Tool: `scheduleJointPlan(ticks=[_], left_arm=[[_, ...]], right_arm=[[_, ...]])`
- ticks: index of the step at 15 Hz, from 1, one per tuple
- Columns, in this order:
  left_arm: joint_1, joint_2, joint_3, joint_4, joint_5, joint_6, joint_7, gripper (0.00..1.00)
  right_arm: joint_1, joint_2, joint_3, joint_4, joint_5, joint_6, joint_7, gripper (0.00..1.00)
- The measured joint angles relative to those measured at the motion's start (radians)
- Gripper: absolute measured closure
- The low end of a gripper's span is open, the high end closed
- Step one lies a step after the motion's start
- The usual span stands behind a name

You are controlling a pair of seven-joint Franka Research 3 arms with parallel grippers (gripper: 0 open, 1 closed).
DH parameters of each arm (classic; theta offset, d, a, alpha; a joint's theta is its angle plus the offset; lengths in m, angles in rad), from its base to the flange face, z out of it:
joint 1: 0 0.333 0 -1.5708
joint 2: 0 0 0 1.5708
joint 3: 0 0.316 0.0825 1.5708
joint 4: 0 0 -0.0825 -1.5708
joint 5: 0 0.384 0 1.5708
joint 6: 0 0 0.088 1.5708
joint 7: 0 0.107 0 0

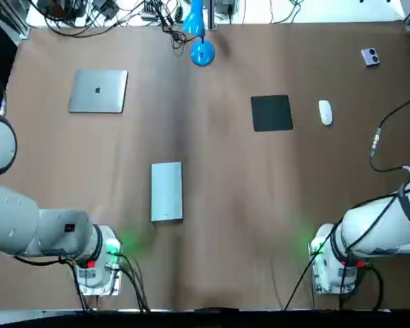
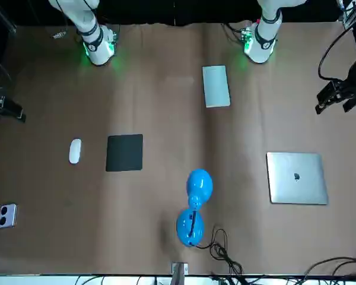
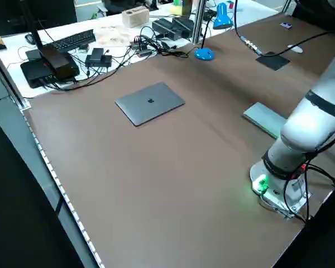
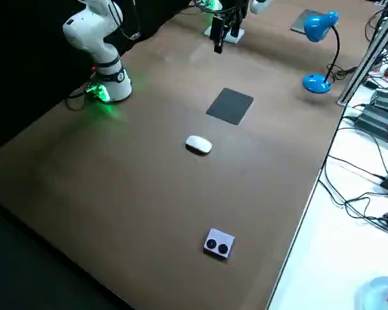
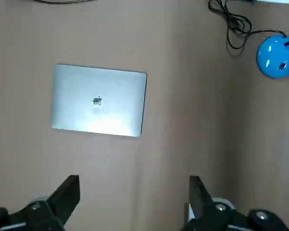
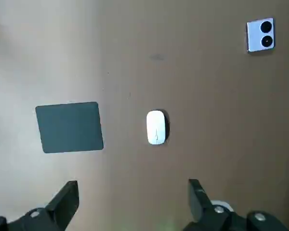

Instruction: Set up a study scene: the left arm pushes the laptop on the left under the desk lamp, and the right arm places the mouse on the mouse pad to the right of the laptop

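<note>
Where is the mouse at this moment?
In the top view the mouse lies on the robot's right side, just right of the black mouse pad and apart from it.

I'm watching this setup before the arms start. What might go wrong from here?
1. The laptop has to slide across to the desk lamp; an off-centre push may turn it, or drive it into the lamp's base and cable.
2. The mouse is small and rounded, so the right gripper, its jaws open, might slip and knock it away from the mouse pad.
</note>
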Motion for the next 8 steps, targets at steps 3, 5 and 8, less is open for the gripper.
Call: scheduleJointPlan(ticks=[3,5,8], left_arm=[[-0.003,0.000,-0.013,-0.003,0.000,-0.002,-0.008,0.00],[-0.003,0.000,-0.017,-0.003,0.000,-0.002,-0.008,0.00],[-0.003,0.000,-0.018,-0.005,0.004,-0.002,-0.008,0.00]], right_arm=[[0.000,-0.001,0.000,0.000,0.000,0.000,0.000,0.00],[0.000,-0.001,0.000,0.000,0.000,0.000,0.000,0.00],[0.000,-0.001,0.000,0.000,0.000,0.000,0.000,0.00]])
